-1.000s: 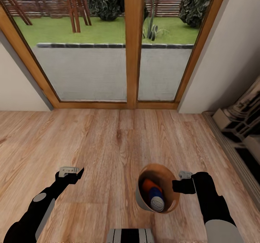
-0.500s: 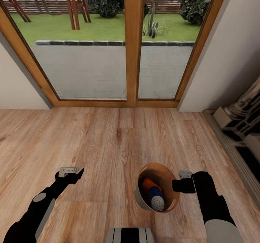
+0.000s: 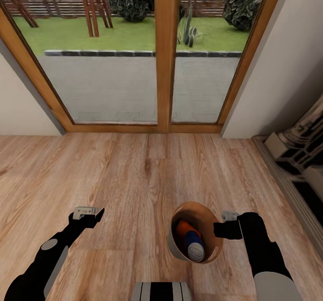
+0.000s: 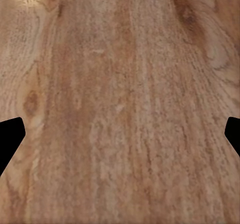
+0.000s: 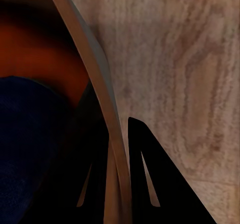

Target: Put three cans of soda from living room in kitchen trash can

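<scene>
You are carrying the pale grey-beige tapered bin with the brown inside (image 3: 196, 231) in your right gripper (image 3: 218, 229), which is pinching the bin's right rim: in the right wrist view the thin wall (image 5: 102, 119) is running between the two dark fingers (image 5: 145, 174), one inside and one outside. The bin is hanging above the wood-plank floor (image 3: 134, 175), near you and right of centre, tilted with its mouth towards the camera. Inside it, an orange cylindrical can (image 3: 183, 229) and a dark blue can with a pale top (image 3: 194, 246) are lying together; you cannot tell whether a third can is hidden beneath them.

Your left gripper (image 3: 87, 214) is holding nothing, with its fingers spread wide, their tips at the two side edges of the left wrist view over bare planks (image 4: 120, 104).

The risk, judging from here, is that a one-sided pinch on a thin rim lets the bin swing or slip if you turn or brake sharply, and the tilt could roll the cans out. You are also facing the wood-framed glass doors (image 3: 167, 54), so you are not yet in the kitchen.

The head view is giving you the doors, both arms and the cans; the right wrist view is showing the actual bite on the rim, which the head view is hiding behind the gripper body.
</scene>
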`<state>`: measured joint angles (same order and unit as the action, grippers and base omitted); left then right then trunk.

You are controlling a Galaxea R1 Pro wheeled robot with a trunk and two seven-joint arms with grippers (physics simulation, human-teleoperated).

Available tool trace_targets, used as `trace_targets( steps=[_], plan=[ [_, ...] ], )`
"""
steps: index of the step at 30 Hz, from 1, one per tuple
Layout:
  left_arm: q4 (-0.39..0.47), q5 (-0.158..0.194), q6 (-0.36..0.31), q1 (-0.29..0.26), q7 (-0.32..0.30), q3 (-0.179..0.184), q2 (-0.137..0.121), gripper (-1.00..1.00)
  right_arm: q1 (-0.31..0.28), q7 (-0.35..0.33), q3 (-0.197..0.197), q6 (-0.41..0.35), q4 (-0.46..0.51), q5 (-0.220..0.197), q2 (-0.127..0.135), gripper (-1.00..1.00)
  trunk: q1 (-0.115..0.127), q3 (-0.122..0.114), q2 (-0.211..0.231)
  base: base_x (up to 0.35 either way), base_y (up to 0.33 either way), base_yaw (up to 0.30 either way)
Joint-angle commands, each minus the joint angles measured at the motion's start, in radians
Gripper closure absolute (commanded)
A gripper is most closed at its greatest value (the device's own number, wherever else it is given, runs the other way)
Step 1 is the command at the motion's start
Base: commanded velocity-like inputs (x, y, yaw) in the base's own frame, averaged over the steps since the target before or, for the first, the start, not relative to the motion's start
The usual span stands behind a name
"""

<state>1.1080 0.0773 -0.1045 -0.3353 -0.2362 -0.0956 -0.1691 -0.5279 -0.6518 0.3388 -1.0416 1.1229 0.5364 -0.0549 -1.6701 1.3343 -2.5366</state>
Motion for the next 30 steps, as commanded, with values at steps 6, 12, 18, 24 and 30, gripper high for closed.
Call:
trace_targets(
  steps=[6,12,18,24,30],
  plan=[
    [0.000,0.000,0.000,-0.001,0.000,0.000,0.000,-1.00,0.000,-0.007,0.000,-0.006,-0.012,-0.039,-0.003,1.00,0.000,0.000,0.000,0.000,0.000,0.000],
    [0.000,-0.001,0.000,0.000,0.000,0.000,0.000,-1.00,0.000,-0.007,0.001,-0.006,-0.012,-0.039,-0.003,1.00,0.000,0.000,0.000,0.000,0.000,0.000],
    [-0.013,0.002,0.000,-0.001,0.000,0.001,0.000,-1.00,0.000,-0.007,0.001,-0.006,-0.012,-0.039,-0.003,-1.00,0.000,0.000,0.000,0.000,0.000,0.000],
    [-0.019,0.004,0.000,-0.001,0.000,0.002,0.000,-1.00,0.000,-0.007,0.000,-0.006,-0.012,-0.039,-0.003,-1.00,0.000,0.000,0.000,0.000,0.000,0.000],
    [-0.020,0.003,0.000,-0.001,0.000,0.002,0.000,-1.00,0.000,-0.006,0.000,-0.006,-0.012,-0.039,-0.004,-1.00,0.000,0.000,0.000,0.000,0.000,0.000]
  ],
)
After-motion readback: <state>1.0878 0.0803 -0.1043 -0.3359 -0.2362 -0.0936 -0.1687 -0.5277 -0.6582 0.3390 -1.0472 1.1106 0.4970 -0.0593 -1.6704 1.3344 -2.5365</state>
